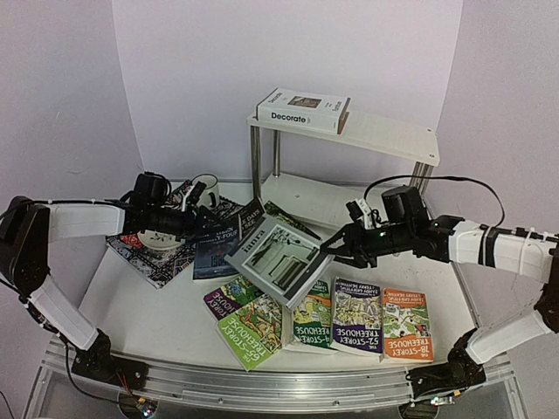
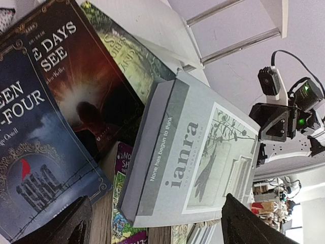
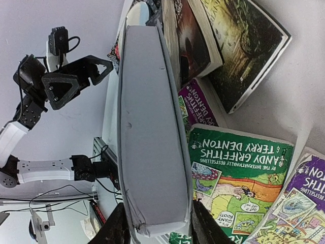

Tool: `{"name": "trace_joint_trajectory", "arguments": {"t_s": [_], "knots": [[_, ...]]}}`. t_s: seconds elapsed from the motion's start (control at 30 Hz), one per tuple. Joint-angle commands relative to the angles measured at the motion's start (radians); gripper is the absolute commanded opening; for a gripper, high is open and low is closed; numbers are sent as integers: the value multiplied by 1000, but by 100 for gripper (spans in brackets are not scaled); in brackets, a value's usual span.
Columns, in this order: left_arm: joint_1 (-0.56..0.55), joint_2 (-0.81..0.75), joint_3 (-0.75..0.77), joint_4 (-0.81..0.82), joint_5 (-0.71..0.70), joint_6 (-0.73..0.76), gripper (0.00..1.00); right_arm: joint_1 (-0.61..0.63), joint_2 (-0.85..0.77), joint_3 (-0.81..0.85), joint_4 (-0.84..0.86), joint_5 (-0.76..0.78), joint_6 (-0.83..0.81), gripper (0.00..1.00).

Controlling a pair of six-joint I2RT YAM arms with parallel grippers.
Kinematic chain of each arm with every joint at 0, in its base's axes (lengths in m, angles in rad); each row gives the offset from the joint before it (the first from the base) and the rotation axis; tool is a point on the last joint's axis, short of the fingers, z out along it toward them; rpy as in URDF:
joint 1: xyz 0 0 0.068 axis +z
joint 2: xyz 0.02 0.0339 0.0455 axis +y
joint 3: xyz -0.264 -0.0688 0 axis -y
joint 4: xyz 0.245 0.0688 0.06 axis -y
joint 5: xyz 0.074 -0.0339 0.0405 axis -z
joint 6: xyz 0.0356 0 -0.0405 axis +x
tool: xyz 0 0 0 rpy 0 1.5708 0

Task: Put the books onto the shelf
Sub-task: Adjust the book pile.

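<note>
- Hanging tilted above the middle of the worktop (image 1: 148, 305), grey book (image 1: 278, 257) is pinched at its right edge by right claw (image 1: 330, 247), jaws closed on its thickness.
- Gaping wide near the book's left edge, left claw (image 1: 210, 227) holds nothing.
- Beneath it toward the left lie dark novels (image 1: 218, 249); Treehouse books (image 1: 356, 316) line the near edge.
- At the far right corner stands the shelf (image 1: 389, 141), a white book (image 1: 301, 109) on its top board.

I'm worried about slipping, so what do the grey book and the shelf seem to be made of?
Grey book: paper pages under a matte card cover, probably; no glare. Shelf: smooth white boards, painted or laminated, can't tell; legs look like polished metal tube, mirror-bright.
</note>
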Motion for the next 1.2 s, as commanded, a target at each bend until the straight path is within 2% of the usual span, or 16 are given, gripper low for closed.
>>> {"name": "trace_joint_trajectory", "arguments": {"t_s": [0.0, 0.33, 0.63, 0.73, 0.9, 0.97, 1.07, 1.17], "knots": [[-26, 56, 26, -17, 124, 47, 89, 2, 38, 30, -12, -70, -44, 38], [-39, 157, 4, -6, 107, 89, 80, 2, 149, 112, -65, -116, -128, 44], [-39, 211, -5, -5, 51, 90, 77, 2, 219, 243, -180, -24, -253, 55], [-38, 226, 1, -6, 42, 80, 71, 2, 248, 301, -229, 22, -300, 60], [-38, 231, 3, -6, 48, 74, 52, 7, 277, 389, -326, 75, -383, 66], [-39, 228, -2, -5, 46, 69, 49, 36, 267, 427, -412, 158, -454, 67], [-38, 222, -9, -5, 41, 56, 45, 145, 248, 496, -551, 437, -578, 67], [-38, 210, -10, -5, 38, 42, 43, 244, 236, 512, -584, 547, -646, 68]]}}
